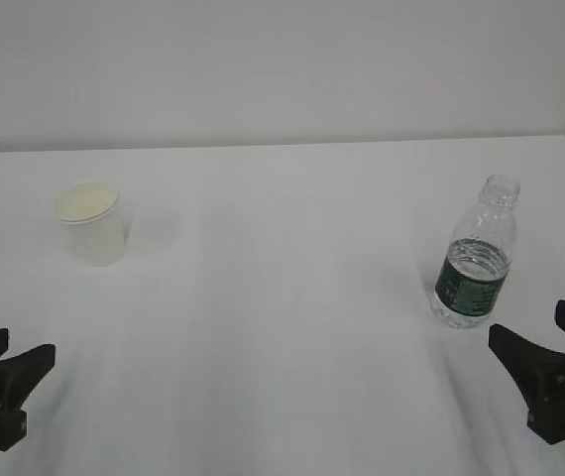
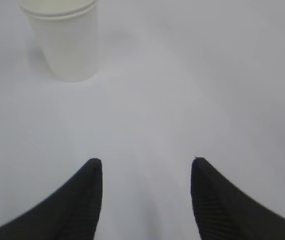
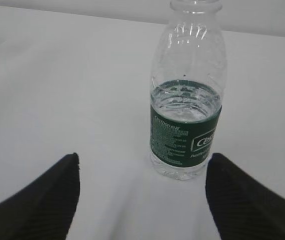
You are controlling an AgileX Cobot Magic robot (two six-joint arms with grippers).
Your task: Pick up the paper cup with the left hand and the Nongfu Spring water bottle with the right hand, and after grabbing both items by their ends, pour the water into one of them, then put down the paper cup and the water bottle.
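Note:
The white paper cup [image 1: 93, 222] stands upright on the table at the left; the left wrist view has the paper cup [image 2: 63, 40] at its upper left. My left gripper [image 1: 7, 360] [image 2: 146, 162] is open, low at the near left, well short of the cup, nothing between its fingers. The Cestbon water bottle [image 1: 477, 256] [image 3: 186, 100], clear with a dark green label and no cap, stands upright at the right, about half full of water [image 3: 185, 104]. My right gripper [image 1: 538, 332] [image 3: 142, 157] is open just in front of the bottle, not touching it.
Both things stand on a white table [image 1: 282, 297] whose far edge meets a plain pale wall [image 1: 282, 69]. A wide stretch of bare tabletop separates the cup from the bottle. The table's right back corner shows at the upper right.

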